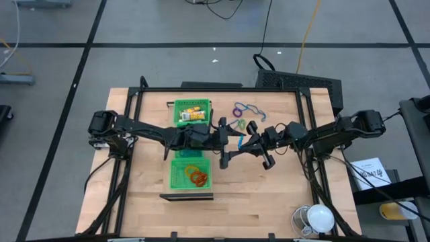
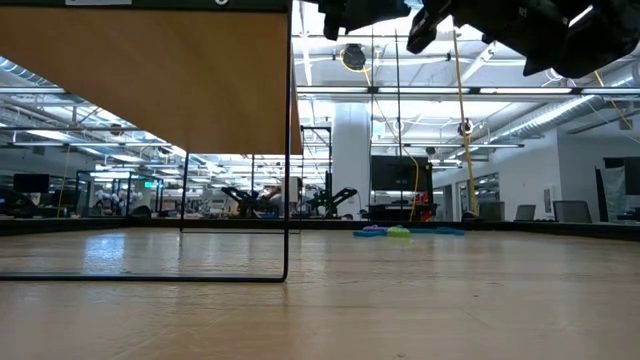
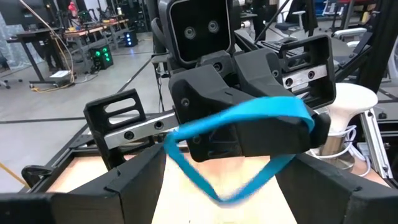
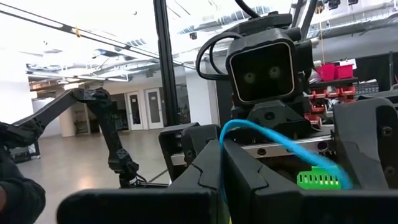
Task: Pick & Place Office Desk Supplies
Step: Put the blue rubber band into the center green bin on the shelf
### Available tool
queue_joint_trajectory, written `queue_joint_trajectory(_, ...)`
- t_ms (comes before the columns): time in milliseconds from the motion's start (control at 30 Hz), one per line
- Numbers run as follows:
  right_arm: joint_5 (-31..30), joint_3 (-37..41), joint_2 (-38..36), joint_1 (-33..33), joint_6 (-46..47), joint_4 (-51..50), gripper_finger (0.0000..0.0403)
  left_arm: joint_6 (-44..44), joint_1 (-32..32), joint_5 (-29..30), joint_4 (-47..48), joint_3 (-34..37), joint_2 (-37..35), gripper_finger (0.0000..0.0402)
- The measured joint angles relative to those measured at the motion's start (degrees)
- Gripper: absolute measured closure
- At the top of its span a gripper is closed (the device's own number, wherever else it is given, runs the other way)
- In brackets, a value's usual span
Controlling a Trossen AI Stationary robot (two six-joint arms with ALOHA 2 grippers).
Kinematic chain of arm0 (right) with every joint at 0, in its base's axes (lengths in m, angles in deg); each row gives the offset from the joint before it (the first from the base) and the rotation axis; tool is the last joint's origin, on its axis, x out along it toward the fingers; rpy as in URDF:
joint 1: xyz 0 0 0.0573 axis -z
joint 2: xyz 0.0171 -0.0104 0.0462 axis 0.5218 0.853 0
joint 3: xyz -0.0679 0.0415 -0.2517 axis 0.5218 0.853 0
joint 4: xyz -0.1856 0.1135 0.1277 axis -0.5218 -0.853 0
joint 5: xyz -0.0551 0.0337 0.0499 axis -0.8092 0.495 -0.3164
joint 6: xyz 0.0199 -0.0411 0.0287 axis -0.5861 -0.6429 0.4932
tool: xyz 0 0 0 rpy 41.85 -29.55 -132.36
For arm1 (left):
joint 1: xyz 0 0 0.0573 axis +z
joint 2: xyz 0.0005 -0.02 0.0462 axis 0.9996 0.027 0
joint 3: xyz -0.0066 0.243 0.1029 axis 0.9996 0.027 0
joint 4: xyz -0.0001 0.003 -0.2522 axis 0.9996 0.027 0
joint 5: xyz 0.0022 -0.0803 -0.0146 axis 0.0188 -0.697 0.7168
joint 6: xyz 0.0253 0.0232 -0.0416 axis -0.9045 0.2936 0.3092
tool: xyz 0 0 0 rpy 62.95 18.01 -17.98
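Blue loop (image 3: 239, 146) close up, held by the right gripper above mid-table. Right gripper (image 4: 233, 180) fingers pinched together on it; left gripper (image 3: 217, 180) fingers spread wide on either side of the loop. More loops (image 1: 245, 111) lie on the table (image 1: 269, 195) beside the green tray (image 1: 191, 176).

A thin blue rubber loop (image 3: 239, 146) hangs in the air above the table's middle, in a rough triangle. More thin loops in purple, blue and green (image 1: 243, 115) lie loose on the wooden tabletop. Orange-red loops (image 1: 196, 176) sit in one end compartment of a green tray; small yellow rectangular pieces (image 1: 193, 113) fill the opposite end.
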Motion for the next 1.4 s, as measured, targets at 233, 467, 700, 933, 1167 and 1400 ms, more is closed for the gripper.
queue_joint_trajectory(233,0.02,0.00,0.00,0.00,0.56,-0.22,0.0403,-0.15,0.00,0.01,0.00,0.00,0.00,0.0108)
queue_joint_trajectory(467,-0.01,0.01,0.00,0.04,0.56,-0.60,0.0403,-1.29,-0.07,-0.11,0.00,0.02,0.00,0.0163)
queue_joint_trajectory(700,-0.20,0.02,0.00,0.07,0.56,-1.27,0.0403,-1.29,-0.11,-0.66,0.35,0.04,0.00,0.0262)
queue_joint_trajectory(933,-0.28,0.07,0.00,0.11,0.33,-1.32,0.0403,-1.25,-0.09,-0.38,0.42,0.07,0.00,0.0334)
queue_joint_trajectory(1167,0.30,0.10,-0.05,0.04,-0.97,-1.28,0.0387,-1.07,-0.04,-1.29,0.90,0.07,-0.10,0.0389)
queue_joint_trajectory(1400,0.27,2.02,-3.36,0.49,-2.06,-1.89,0.0285,-1.03,0.05,-1.08,1.23,0.07,-0.57,0.0389)
